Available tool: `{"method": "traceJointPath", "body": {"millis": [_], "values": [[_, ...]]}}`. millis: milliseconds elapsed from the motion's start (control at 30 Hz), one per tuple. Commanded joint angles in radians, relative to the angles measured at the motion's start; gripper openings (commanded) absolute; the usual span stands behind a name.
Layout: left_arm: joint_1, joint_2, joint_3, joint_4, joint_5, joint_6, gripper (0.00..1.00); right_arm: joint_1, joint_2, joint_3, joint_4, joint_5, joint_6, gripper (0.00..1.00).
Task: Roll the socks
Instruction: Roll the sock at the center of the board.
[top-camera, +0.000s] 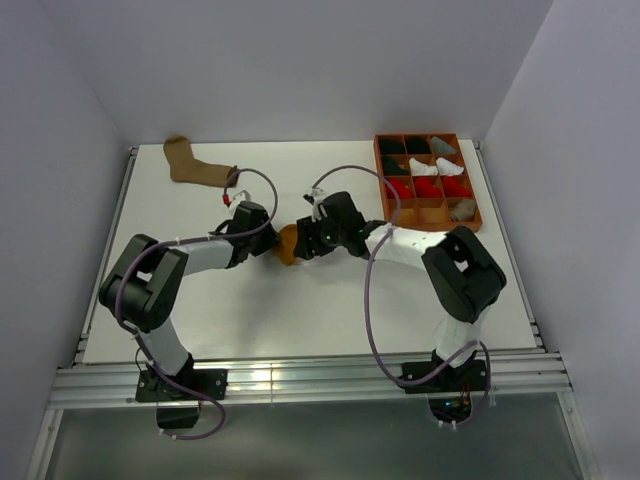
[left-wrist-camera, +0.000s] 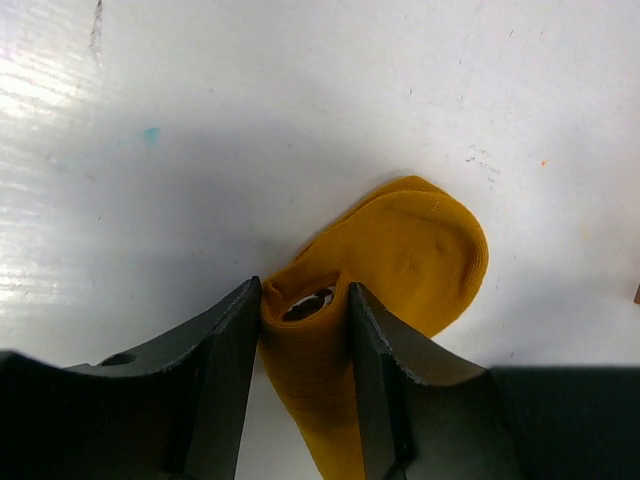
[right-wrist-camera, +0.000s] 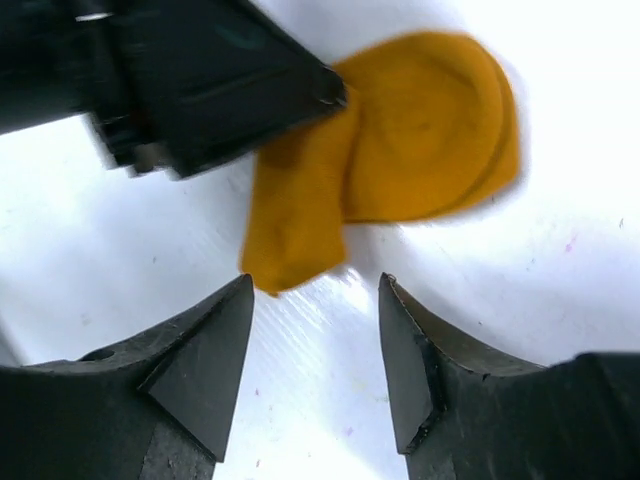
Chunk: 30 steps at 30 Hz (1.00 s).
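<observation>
Left gripper (left-wrist-camera: 305, 335): pinching a bunched fold of the mustard-yellow knit ankle sock (left-wrist-camera: 415, 250) between its two black fingers (left-wrist-camera: 225, 370).
Right gripper (right-wrist-camera: 315, 350): jaws spread with nothing between them; bare white table (right-wrist-camera: 330, 400) shows in the gap.
Sock's place: lying on the table between the two grippers, held by the left one and just ahead of the right one.
Long axis: runs from the left gripper's pinch out to the rounded toe; the loose folded end points toward the right gripper's gap.
Nearer arm: the left has it; I judge the right needs only a short advance to take the loose end.
Wrist views show: the pinch and the overlapped layers.
Top view shows: the sock almost hidden under both grippers, a flat light brown ankle sock (top-camera: 190, 165) well apart at the far left, and an orange compartment tray (top-camera: 432, 212) at the far right.
</observation>
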Motion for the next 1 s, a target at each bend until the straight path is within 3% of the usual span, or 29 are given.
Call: {"method": "traceJointPath", "body": {"millis": [0, 233, 367, 633, 967], "values": [[-0.010, 0.074, -0.004, -0.187, -0.022, 0.050, 0.46, 0.090, -0.079, -0.065, 0.158, 0.277, -0.127, 0.61], [-0.011, 0.108, 0.030, -0.217, -0.005, 0.068, 0.46, 0.248, -0.067, -0.076, 0.246, 0.545, -0.239, 0.66], [-0.013, 0.114, 0.043, -0.231, 0.003, 0.077, 0.45, 0.288, -0.013, -0.036, 0.246, 0.617, -0.273, 0.66], [-0.014, 0.139, 0.065, -0.250, 0.029, 0.096, 0.46, 0.299, 0.083, 0.000, 0.256, 0.599, -0.322, 0.64], [-0.054, 0.134, 0.057, -0.228, 0.109, 0.116, 0.45, 0.300, 0.132, 0.017, 0.250, 0.562, -0.313, 0.48]]}}
